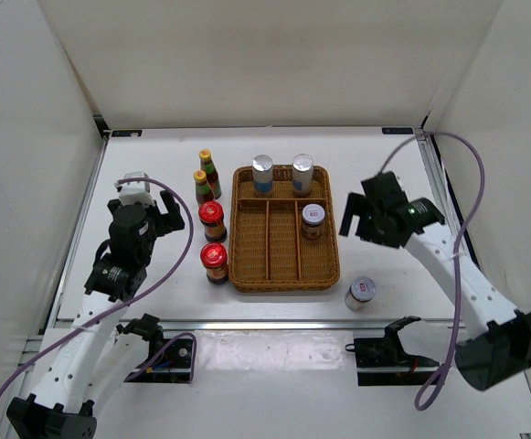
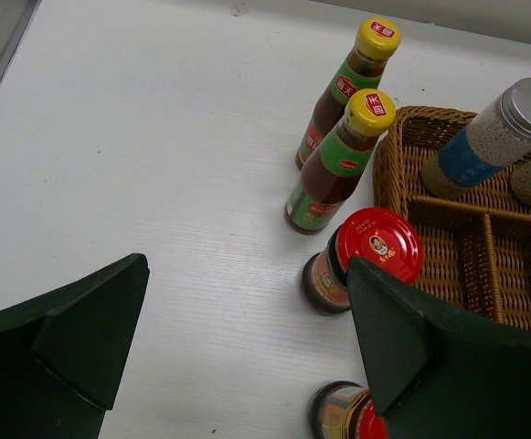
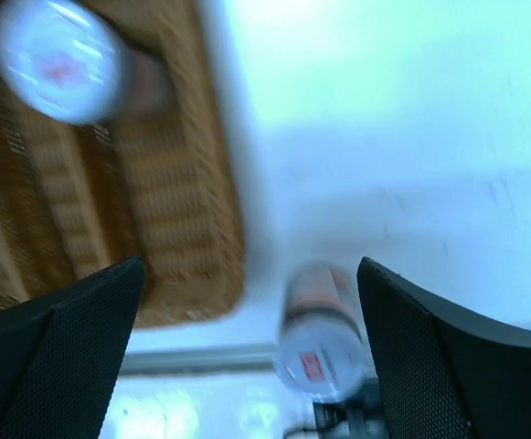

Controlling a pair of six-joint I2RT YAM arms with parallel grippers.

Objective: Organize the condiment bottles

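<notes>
**Top external view.** The left tool (image 1: 153,212) has its jaws fully spread. It holds nothing and touches nothing. The right tool (image 1: 361,206) is also spread wide and empty, beside the right rim of the wicker tray (image 1: 283,285).

On the desk (image 1: 155,155), left of the tray and just right of the left tool, stand 4 containers:
- the far sauce bottle (image 1: 208,169)
- the near sauce bottle (image 1: 202,186)
- the far red-lidded jar (image 1: 212,219)
- the near red-lidded jar (image 1: 216,262)

The tray's wide far compartment holds the left silver-capped bottle (image 1: 262,174) and the right silver-capped bottle (image 1: 302,172). The tray jar (image 1: 313,219), white-lidded, sits in the right long compartment, near the right tool. The loose jar (image 1: 361,293), also white-lidded, rests on the desk just beside the tray's near right corner, apart from the right tool.

**Left wrist view.** The left tool (image 2: 247,274) is wide open with mostly bare desk between its fingers. The far red-lidded jar (image 2: 375,247) shows a small portrait emblem on its lid. The near red-lidded jar (image 2: 343,416) is partly hidden by the right-hand finger. Both sauce bottles (image 2: 343,160) carry red labels whose writing is too small to read.

**Right wrist view.** The picture is blurred. The right tool (image 3: 251,265) is wide open and grips nothing. The loose jar (image 3: 320,334) appears between the fingers, closer to the right-hand one. It has a red mark on its lid that cannot be read. The tray jar (image 3: 59,59) is at the upper left.
</notes>
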